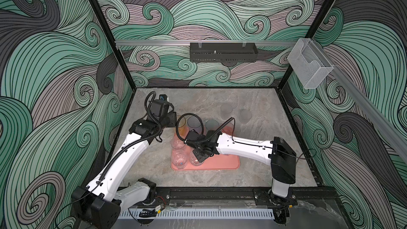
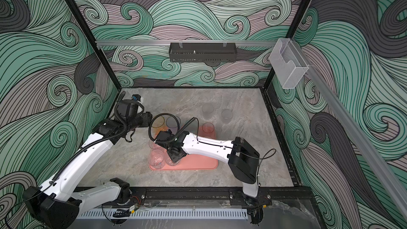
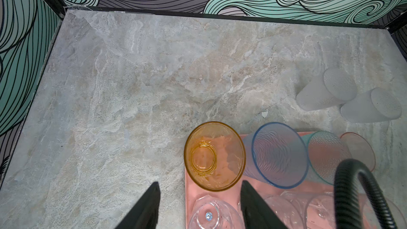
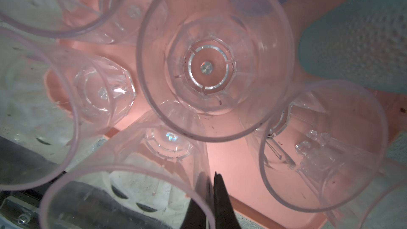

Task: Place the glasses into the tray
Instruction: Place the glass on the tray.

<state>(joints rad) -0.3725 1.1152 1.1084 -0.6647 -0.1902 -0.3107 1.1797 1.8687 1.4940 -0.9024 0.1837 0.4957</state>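
Observation:
The salmon-pink tray [image 1: 222, 164] lies mid-table. Along its far edge stand the amber [image 3: 214, 156], blue-violet [image 3: 279, 155], teal [image 3: 326, 155] and reddish [image 3: 359, 150] glasses. Several short clear glasses [image 1: 178, 159] fill its left part. My right gripper [image 4: 211, 181] is shut on the wall of one clear glass [image 4: 141, 172] over the tray's near-left area, one finger inside the rim and one outside. My left gripper [image 3: 199, 187] is open and empty, hovering over the tray's left edge just short of the amber glass. Two frosted glasses [image 1: 226, 111] [image 1: 245, 115] stand on the table beyond the tray.
A black perforated basket [image 1: 223, 55] hangs on the back wall and a white wire-mesh box [image 1: 310, 66] on the right wall. The right arm's black cable [image 3: 356, 194] loops over the tray beside the teal glass. Bare table [image 3: 132, 84] stretches left of the tray.

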